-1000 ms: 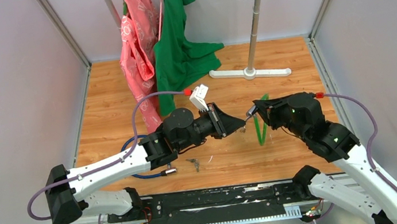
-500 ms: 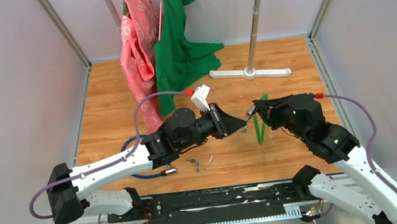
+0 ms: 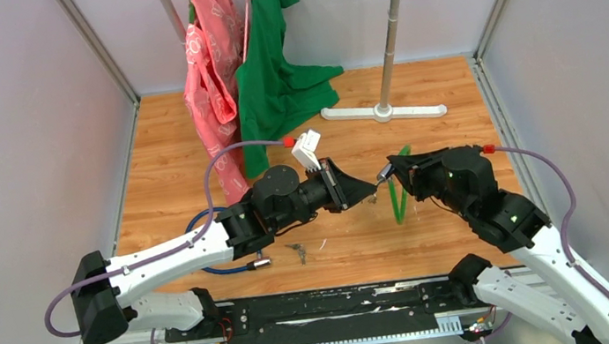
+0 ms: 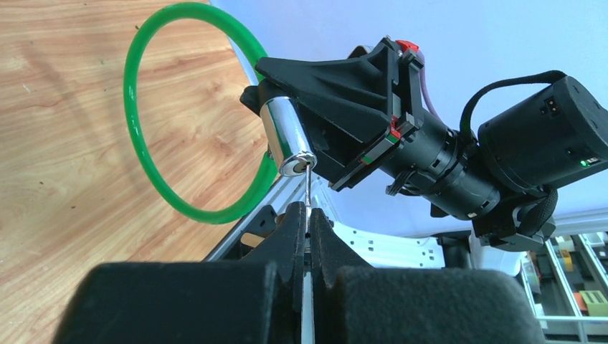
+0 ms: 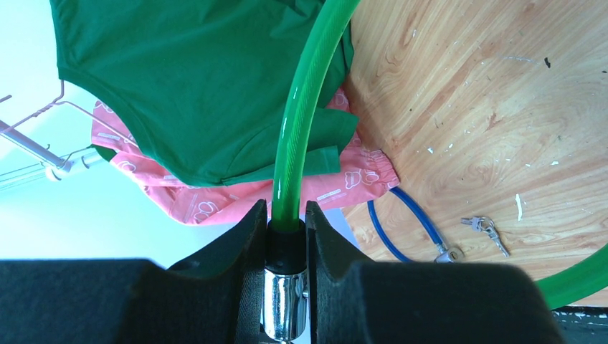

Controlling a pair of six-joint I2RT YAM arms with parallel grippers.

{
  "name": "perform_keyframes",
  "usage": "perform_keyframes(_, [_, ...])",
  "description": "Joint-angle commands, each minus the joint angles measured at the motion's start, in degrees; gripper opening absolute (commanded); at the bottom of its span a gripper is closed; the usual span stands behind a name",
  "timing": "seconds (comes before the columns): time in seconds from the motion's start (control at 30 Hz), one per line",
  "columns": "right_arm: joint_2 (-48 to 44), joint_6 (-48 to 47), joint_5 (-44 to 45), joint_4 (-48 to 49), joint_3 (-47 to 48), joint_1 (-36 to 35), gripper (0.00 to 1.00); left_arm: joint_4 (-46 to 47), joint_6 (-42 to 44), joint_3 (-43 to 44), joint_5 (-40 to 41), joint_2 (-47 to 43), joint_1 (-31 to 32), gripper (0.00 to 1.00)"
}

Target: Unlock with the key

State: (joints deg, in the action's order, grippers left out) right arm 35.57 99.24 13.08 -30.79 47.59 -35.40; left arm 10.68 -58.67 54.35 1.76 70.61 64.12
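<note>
A green cable lock (image 4: 136, 122) ends in a chrome cylinder (image 4: 283, 136). My right gripper (image 5: 287, 215) is shut on that cylinder (image 5: 285, 308), with the green cable (image 5: 297, 122) rising out between its fingers. My left gripper (image 4: 308, 215) is shut on a thin silver key (image 4: 307, 188). The key's tip sits at the keyhole on the cylinder's end face; how deep it goes I cannot tell. From above, the left gripper (image 3: 372, 190) and right gripper (image 3: 390, 171) meet tip to tip above the wooden floor, and the green loop (image 3: 400, 199) hangs below the right one.
A blue cable lock (image 3: 216, 268) and a small bunch of keys (image 3: 297, 250) lie on the floor near the left arm. A green shirt (image 3: 271, 78) and a pink garment (image 3: 211, 60) hang from a rack at the back. The rack's white foot (image 3: 382, 112) stands to the right of them.
</note>
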Motion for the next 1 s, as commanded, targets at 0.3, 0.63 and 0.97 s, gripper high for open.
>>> perform_keyframes(0.3, [-0.8, 0.7, -1.6, 5.5, -1.7, -0.8, 0.00, 1.3, 0.6, -0.3, 0.2, -0.3, -0.7, 0.00])
perform_keyframes(0.63, [-1.1, 0.6, -2.0, 5.6, -1.9, -0.9, 0.00, 1.3, 0.4, -0.9, 1.0, -1.1, -0.7, 0.00])
perform_keyframes(0.97, [-1.0, 0.6, -2.2, 5.7, -1.8, -0.9, 0.00, 0.4, 0.1, -1.7, 1.8, -2.1, -0.8, 0.00])
